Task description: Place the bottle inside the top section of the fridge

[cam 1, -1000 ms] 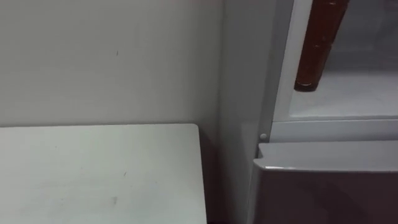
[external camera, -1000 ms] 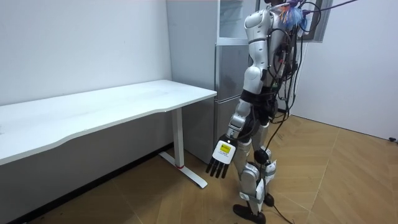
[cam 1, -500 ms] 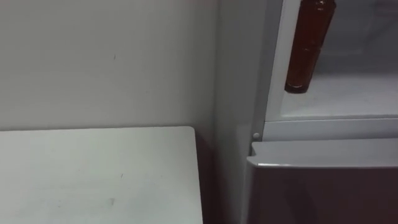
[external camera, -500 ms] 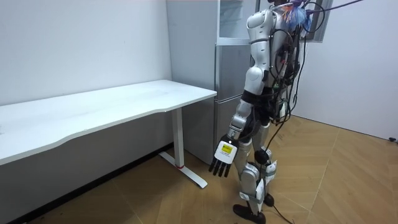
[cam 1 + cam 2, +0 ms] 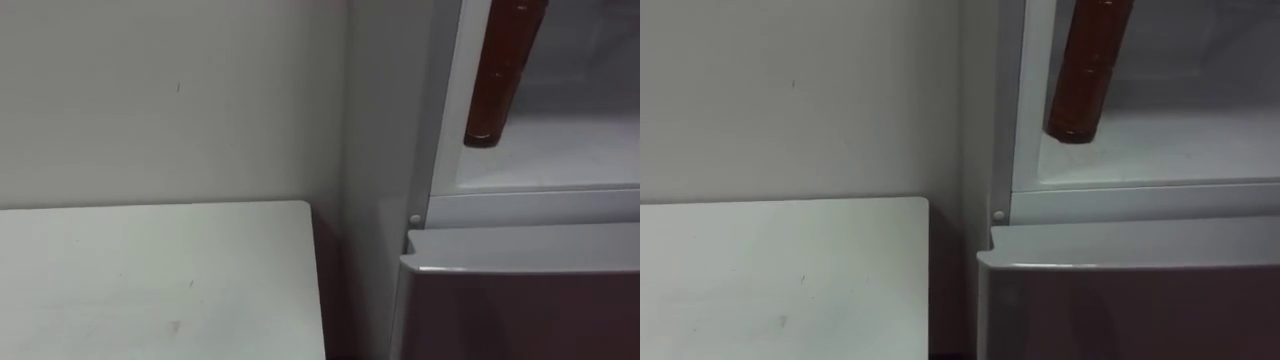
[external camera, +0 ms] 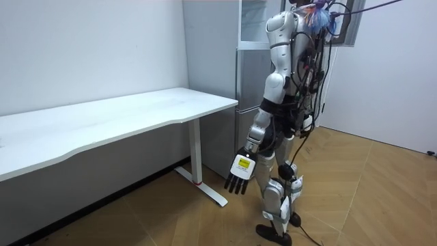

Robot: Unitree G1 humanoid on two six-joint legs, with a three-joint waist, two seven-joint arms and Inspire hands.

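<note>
Drifting slightly toward the table (image 6: pixel 136 109) since a moment ago, the left hand (image 6: pixel 239 174) hangs open beside the thigh. The brown bottle (image 5: pixel 500 70) stands base-down in the upper fridge (image 5: pixel 590 50), just right of its frame (image 5: pixel 450 120) and on the shelf (image 5: pixel 570 150). The lower door (image 5: pixel 520 300) is shut.

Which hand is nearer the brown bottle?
Probably the right: the bottle is up at the upper fridge, whereas the left hand hangs open, low beside the thigh.

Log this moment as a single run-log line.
phase: placed | bottle: near upright, base down, at upper fridge opening's left edge | left hand: open, hanging at side | robot: standing before it
</note>
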